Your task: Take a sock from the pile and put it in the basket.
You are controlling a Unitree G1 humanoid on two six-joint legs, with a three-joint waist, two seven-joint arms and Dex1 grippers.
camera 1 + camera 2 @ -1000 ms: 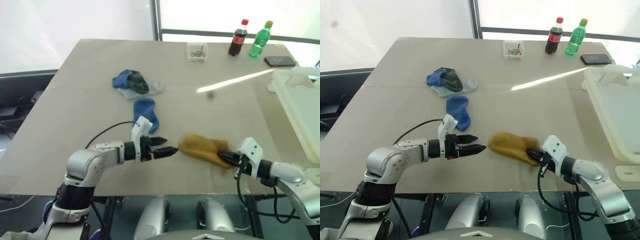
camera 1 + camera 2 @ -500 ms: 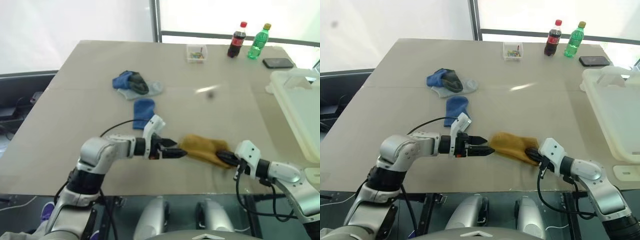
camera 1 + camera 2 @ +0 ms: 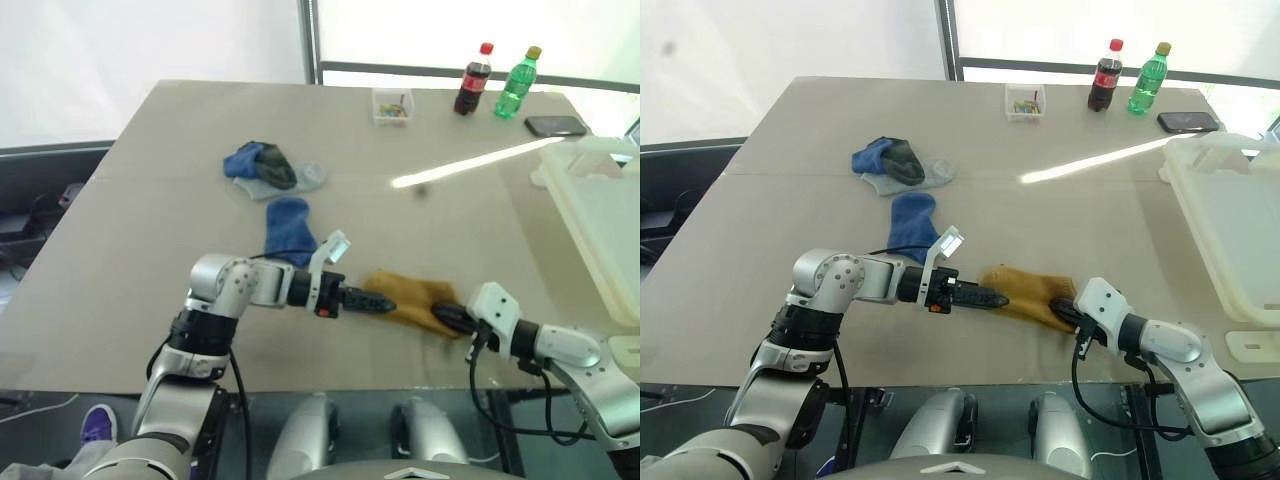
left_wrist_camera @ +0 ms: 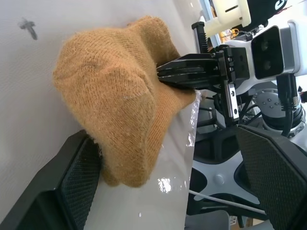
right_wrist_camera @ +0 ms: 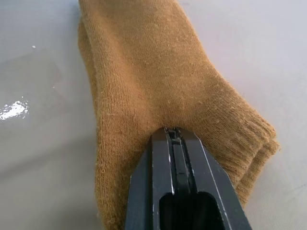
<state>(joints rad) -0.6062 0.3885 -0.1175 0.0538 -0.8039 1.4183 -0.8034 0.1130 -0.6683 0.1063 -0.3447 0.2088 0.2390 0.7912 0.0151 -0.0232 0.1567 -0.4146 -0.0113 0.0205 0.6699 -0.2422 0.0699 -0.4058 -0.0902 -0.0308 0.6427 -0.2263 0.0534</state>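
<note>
R gripper (image 3: 447,316) clamped on mustard-yellow knit sock (image 3: 405,297), near table edge | L gripper (image 3: 378,301) jaws wide at sock's left end

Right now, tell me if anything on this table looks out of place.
Only the mustard sock: it lies apart from the pile, at the near table edge, pinched by the shut right hand, the open left hand at its other end.

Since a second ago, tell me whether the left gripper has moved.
Yes. The left gripper has slid right along the table, from short of the mustard sock to over its near end, open.
</note>
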